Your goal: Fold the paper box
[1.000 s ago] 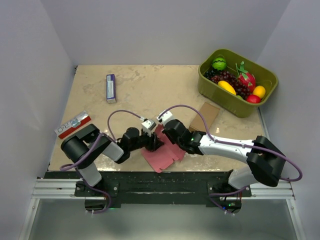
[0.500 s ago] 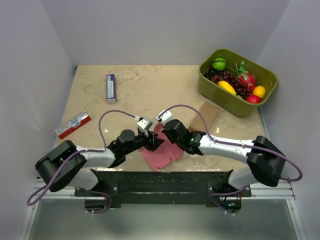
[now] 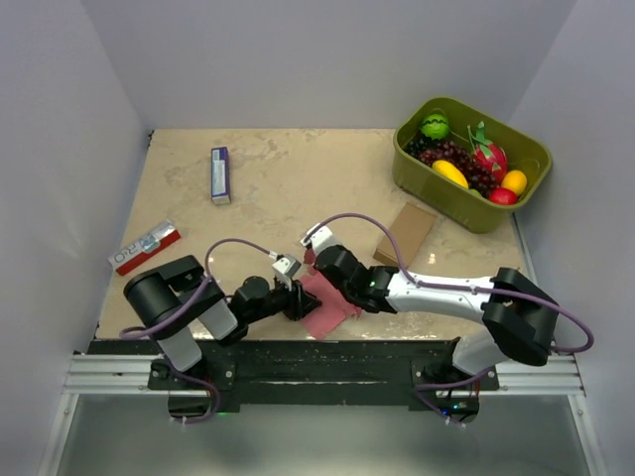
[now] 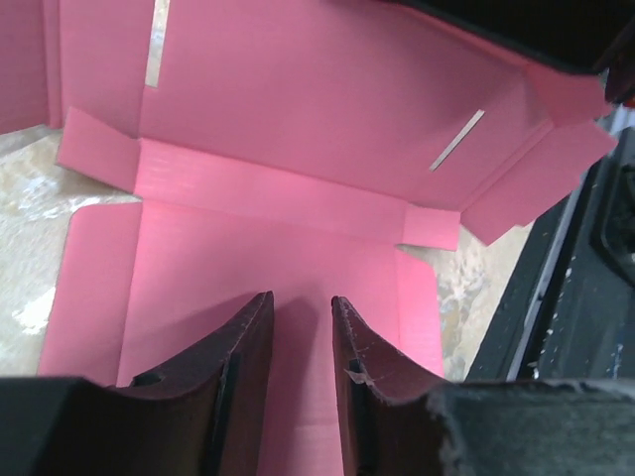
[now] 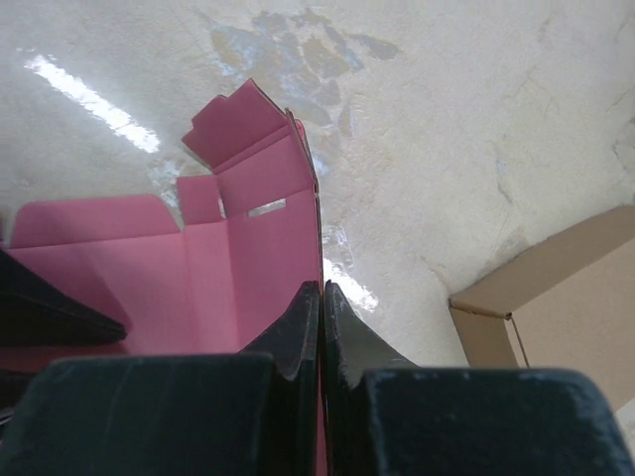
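Note:
The paper box (image 3: 335,309) is a pink die-cut sheet with tabs and slots, lying partly unfolded near the table's front edge. My right gripper (image 5: 320,286) is shut on the edge of one panel of the paper box (image 5: 248,248) and holds that panel upright. In the top view this right gripper (image 3: 319,274) sits at the sheet's far side. My left gripper (image 4: 301,297) hovers over a flat panel of the paper box (image 4: 298,129), its jaws narrowly open with nothing between them. From above, the left gripper (image 3: 301,299) is at the sheet's left edge.
A brown cardboard box (image 3: 405,233) lies just right of the sheet, also seen as the cardboard box (image 5: 556,297). A green bin (image 3: 466,220) of fruit stands at the back right. A red-and-white packet (image 3: 145,247) and a blue-and-white packet (image 3: 220,175) lie at the left.
The left arm has swung and its gripper has come nearer the front edge, jaws narrower. The right gripper has barely moved, and the pink sheet is drawn up narrower.

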